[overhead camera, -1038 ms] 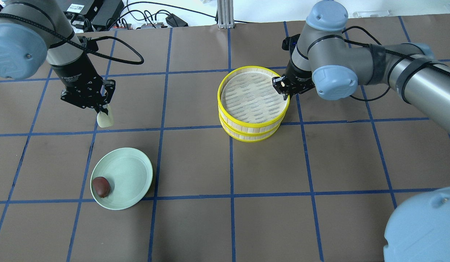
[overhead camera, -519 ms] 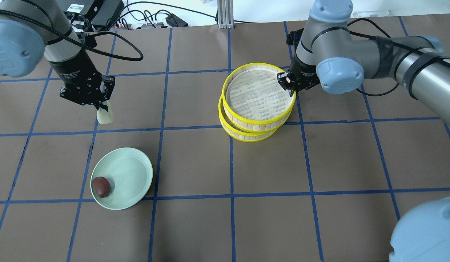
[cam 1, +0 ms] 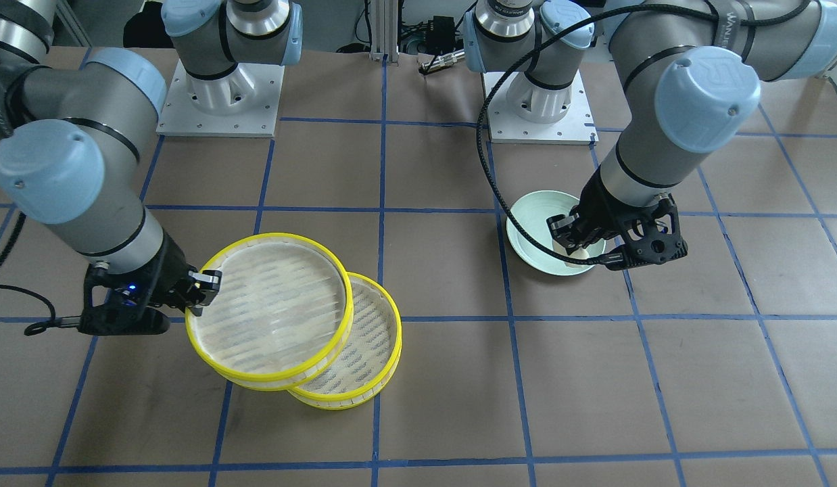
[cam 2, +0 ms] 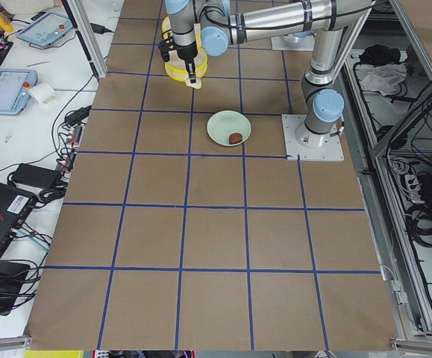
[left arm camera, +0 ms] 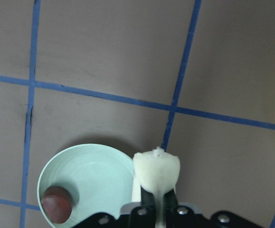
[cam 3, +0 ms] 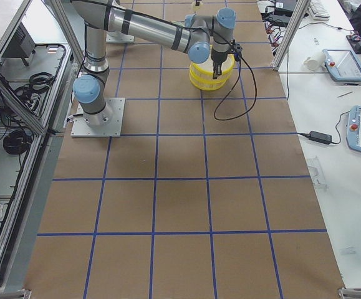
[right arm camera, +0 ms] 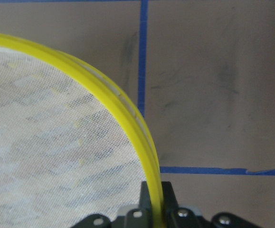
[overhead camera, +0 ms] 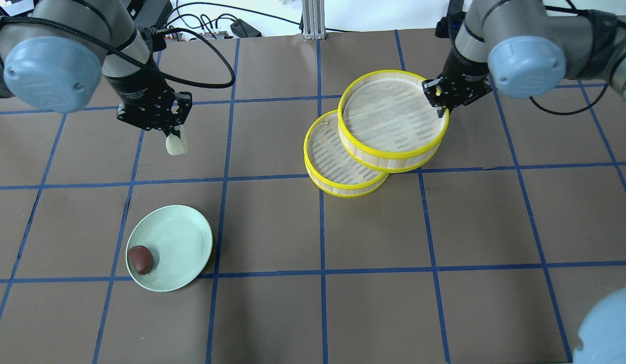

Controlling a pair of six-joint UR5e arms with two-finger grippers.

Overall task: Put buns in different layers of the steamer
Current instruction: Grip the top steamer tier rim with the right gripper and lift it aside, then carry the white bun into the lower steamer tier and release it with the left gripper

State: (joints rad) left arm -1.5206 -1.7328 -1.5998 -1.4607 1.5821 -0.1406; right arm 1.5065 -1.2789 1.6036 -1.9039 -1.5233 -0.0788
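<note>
The left gripper (overhead camera: pixel 172 132) was clamped on the pale cream oblong bun (overhead camera: pixel 175 145), upper left of the overhead frame. Soft and light, it probably wanted a gentle mid-body pinch. The right gripper (overhead camera: pixel 441 98) pinched the rim of the upper yellow-rimmed mesh steamer tray (overhead camera: pixel 389 116), offset over the lower tray (overhead camera: pixel 330 156).

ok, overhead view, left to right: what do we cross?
Dark bun → cream bun held in the left claw → lower steamer tray → upper steamer tray → right claw gripping its rim. Plate left out: it spans both buns.
</note>
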